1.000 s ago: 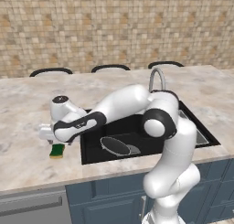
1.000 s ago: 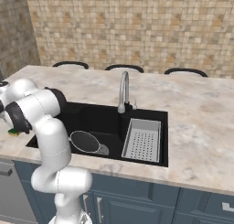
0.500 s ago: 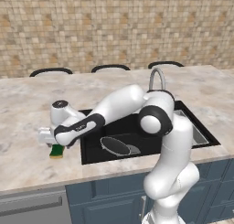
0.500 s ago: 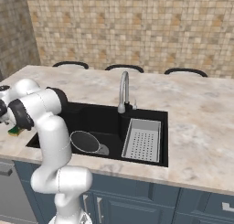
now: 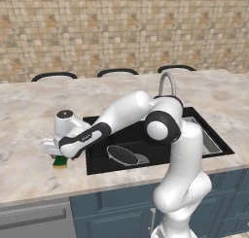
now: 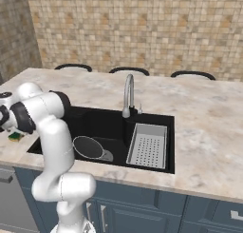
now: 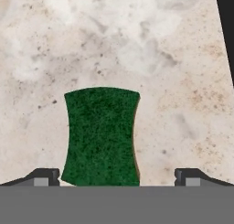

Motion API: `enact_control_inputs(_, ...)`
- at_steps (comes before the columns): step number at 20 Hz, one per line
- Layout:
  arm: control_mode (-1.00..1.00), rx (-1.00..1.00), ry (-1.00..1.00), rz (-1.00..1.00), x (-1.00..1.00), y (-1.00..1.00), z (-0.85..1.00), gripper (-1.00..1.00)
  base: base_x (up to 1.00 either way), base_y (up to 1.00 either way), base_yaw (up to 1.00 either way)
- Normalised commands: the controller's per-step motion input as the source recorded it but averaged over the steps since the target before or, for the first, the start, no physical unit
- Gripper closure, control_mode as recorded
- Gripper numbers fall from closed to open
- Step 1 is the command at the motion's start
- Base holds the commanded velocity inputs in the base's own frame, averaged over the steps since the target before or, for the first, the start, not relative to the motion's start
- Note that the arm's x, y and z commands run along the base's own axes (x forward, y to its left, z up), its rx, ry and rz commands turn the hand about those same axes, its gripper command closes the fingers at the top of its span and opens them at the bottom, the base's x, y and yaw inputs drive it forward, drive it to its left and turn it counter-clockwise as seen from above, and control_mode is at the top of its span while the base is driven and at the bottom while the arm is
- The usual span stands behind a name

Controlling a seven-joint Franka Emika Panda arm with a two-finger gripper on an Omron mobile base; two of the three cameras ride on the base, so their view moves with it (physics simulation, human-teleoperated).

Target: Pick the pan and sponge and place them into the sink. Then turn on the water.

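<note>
— Lowered since a second ago: I've brought the claw (image 7: pixel 117 178) down over the sponge (image 7: pixel 101 137) on the tabletop (image 5: pixel 29 169), left of the sink (image 5: pixel 104 135).

— Holding anything?

— No. Its tips stand wide apart, one each side of the sponge, gripping nothing. The pan (image 5: pixel 123 155) already lies in the sink.

— How will it handle?

— Light and soft, I'd judge. I'd pinch its long sides mid-length, gently, since it will squash.

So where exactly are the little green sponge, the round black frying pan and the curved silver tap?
green rectangular sponge (image 7: pixel 101 137), hand view, middle of its green top
round black frying pan (image 5: pixel 122 155), left base view, centre of its base
curved silver gooseneck tap (image 6: pixel 127 92), right base view, upright stem
</note>
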Motion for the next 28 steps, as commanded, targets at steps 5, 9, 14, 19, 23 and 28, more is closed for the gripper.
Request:
enact_control_inputs(5, -1.0, 0.01, 0.0, 0.0, 0.12, 0.04, -0.19, -1.0, 0.0, 0.0, 0.0)
enact_control_inputs(9, -1.0, 0.01, 0.0, 0.0, 0.13, 0.08, -0.19, -1.0, 0.0, 0.0, 0.0)
enact_control_inputs(14, -1.0, 0.01, 0.0, 0.0, 0.12, 0.11, -0.2, -1.0, 0.0, 0.0, 0.0)
enact_control_inputs(19, -1.0, 0.01, 0.0, 0.0, 0.1, 0.12, -0.23, -1.0, 0.0, 0.0, 0.0)
enact_control_inputs(23, -1.0, 0.0, 0.0, 0.0, 0.13, 0.13, -0.24, -1.0, 0.0, 0.0, 0.0)
enact_control_inputs(28, -1.0, 0.0, 0.0, 0.0, 0.15, 0.15, -0.26, 1.0, 0.0, 0.0, 0.0)
